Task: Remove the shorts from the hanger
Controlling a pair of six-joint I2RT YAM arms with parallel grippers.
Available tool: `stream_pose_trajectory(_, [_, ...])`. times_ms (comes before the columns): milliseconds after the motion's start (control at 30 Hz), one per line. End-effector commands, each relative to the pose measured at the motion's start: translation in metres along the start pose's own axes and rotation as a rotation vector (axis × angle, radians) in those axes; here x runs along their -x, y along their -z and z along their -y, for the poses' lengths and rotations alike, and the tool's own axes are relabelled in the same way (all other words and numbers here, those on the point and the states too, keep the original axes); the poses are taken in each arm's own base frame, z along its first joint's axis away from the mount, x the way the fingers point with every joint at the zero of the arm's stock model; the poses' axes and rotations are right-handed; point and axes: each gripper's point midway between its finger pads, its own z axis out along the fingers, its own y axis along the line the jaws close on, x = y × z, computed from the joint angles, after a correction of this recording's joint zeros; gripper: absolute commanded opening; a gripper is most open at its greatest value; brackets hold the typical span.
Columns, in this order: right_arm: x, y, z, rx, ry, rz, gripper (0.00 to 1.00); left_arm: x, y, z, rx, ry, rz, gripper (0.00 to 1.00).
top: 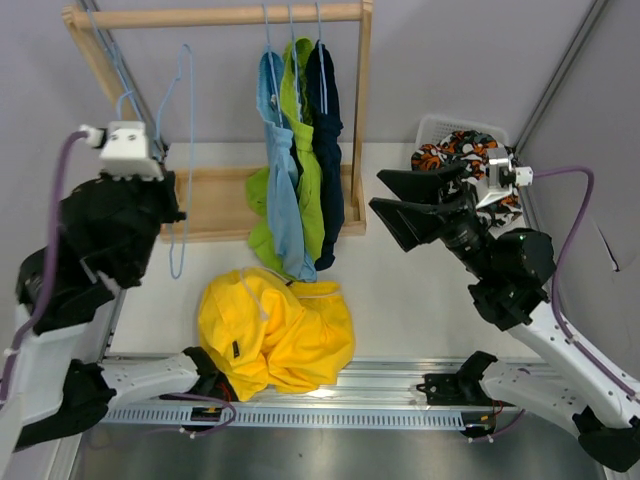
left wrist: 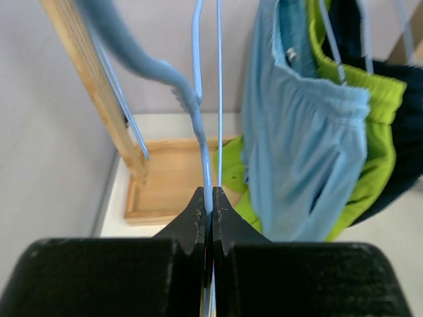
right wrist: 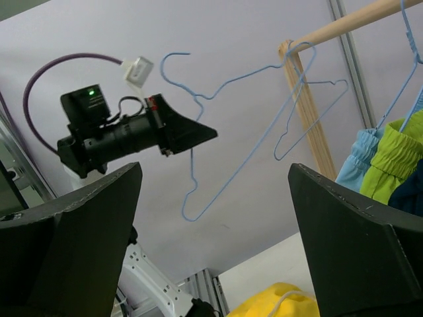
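**Yellow shorts on desk, three pairs hanging**

A wooden rack (top: 215,15) stands on the desk (top: 400,300). Crumpled at the desk's near side lie bright yellow shorts (top: 275,335). From the rail hang light blue shorts (top: 283,190), lime green shorts (top: 308,180) and navy shorts (top: 328,170). A white basket (top: 432,125), right, holds patterned shorts (top: 455,150). The right tool (top: 378,190) gapes open; the left tool (left wrist: 207,201) pinches a bare blue hanger (left wrist: 206,165).

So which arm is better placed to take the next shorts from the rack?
Probably right: the right fingers are open and empty, near the navy shorts. The left fingers are shut on a bare hanger.
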Motion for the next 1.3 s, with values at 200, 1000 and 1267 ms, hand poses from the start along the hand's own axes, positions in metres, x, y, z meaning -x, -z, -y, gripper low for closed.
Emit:
stream_pose_trajectory(200, [-0.019, 0.044, 0.007, -0.070, 0.002, -0.067, 0.99, 0.005, -0.072, 0.000, 0.116, -0.045, -0.086, 0.00])
stream_pose_trajectory(1000, [-0.070, 0.068, 0.043, -0.166, 0.000, -0.200, 0.99, 0.018, -0.272, -0.001, 0.090, 0.117, -0.060, 0.00])
stream_pose_trajectory(1267, [-0.079, 0.064, 0.050, -0.171, -0.011, -0.218, 1.00, -0.024, -0.272, -0.012, 0.133, 0.080, -0.166, 0.00])
